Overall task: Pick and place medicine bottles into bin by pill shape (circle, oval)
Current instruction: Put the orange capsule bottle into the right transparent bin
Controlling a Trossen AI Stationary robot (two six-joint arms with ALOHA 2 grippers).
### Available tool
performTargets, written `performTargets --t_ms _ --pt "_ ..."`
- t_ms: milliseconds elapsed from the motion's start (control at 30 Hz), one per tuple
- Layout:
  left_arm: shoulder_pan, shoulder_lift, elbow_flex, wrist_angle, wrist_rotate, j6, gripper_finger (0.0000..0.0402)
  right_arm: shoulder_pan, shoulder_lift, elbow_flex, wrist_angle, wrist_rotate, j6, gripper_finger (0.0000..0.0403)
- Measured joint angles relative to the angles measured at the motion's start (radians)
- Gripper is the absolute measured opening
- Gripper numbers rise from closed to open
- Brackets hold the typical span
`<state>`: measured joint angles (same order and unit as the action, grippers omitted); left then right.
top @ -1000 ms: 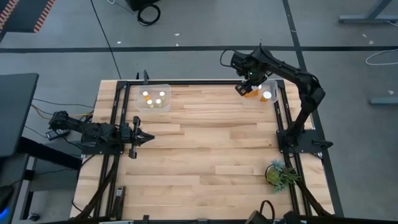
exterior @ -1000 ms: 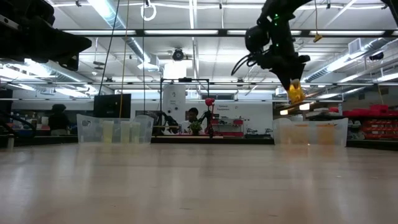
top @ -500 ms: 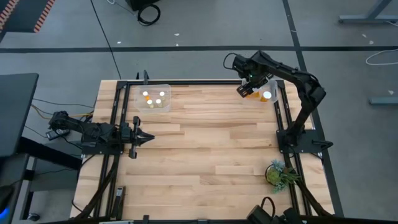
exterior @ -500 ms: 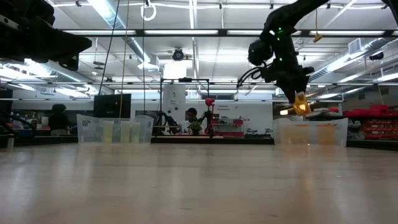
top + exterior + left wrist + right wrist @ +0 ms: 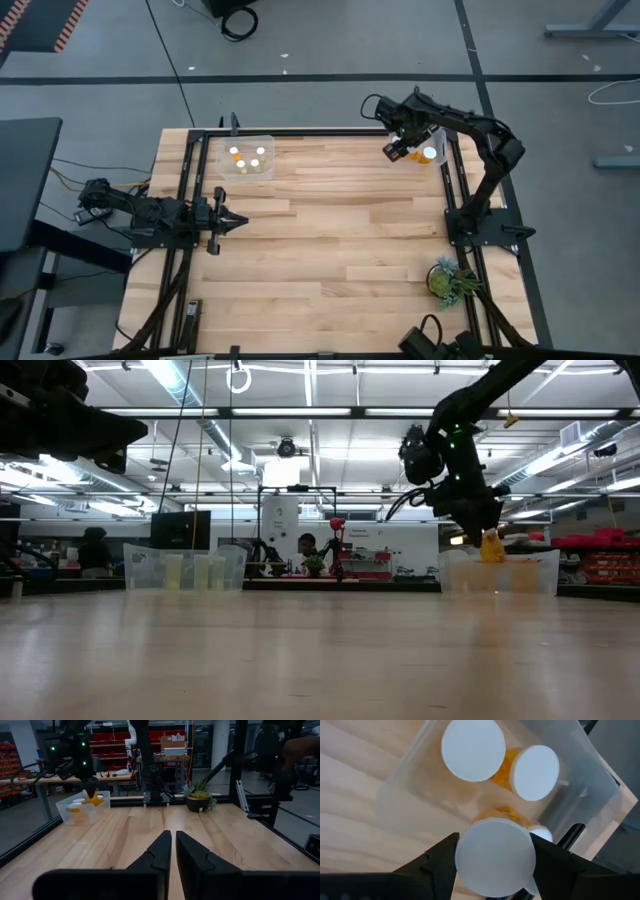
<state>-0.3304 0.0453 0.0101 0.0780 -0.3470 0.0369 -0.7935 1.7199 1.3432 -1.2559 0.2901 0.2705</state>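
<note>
Medicine bottle (image 5: 495,851) handling is governed by its build: we judge it a light, rigid plastic cylinder with a smooth amber wall and a round white cap, so it should neither sag nor crush under moderate grip force, but the wall is probably slippery. We hold it in the right gripper (image 5: 487,540), whose two dark fingers (image 5: 437,857) are closed on opposite sides of the bottle near the cap. The right wrist view shows the cap face between them. In the low view the amber body hangs below the fingers at the rim of the clear right-hand bin (image 5: 500,573); we cannot tell whether it has crossed below that rim. In the high view the right gripper (image 5: 397,149) sits at the near edge of this bin (image 5: 433,139), at the table's far right corner. At least two more white-capped bottles (image 5: 473,749) already stand in the bin, close together. We recommend taking hold across the cylinder wall just under the cap, where the cap's lip would probably stop a downward slip. A second clear bin (image 5: 249,156) at the far left corner holds several bottles. The left gripper (image 5: 228,221) waits over the left side of the table, its fingers (image 5: 160,852) nearly together and holding nothing. A green plant (image 5: 449,279) stands near the right front corner.
</note>
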Motion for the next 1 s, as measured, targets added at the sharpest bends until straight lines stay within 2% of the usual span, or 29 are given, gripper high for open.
performTargets --t_ms 267,600,1000 --pt "0.0 0.0 0.0 0.0 0.0 0.0 0.0023 -0.011 0.0 -0.081 0.097 0.001 -0.013 0.0225" --pt "0.0 0.0 0.0 0.0 0.0 0.0 0.0036 -0.018 0.0 -0.182 0.196 -0.021 -0.012 0.0225" --pt "0.0 0.0 0.0 0.0 0.0 0.0 0.0028 -0.018 -0.002 -0.188 0.246 -0.037 -0.008 0.0225"
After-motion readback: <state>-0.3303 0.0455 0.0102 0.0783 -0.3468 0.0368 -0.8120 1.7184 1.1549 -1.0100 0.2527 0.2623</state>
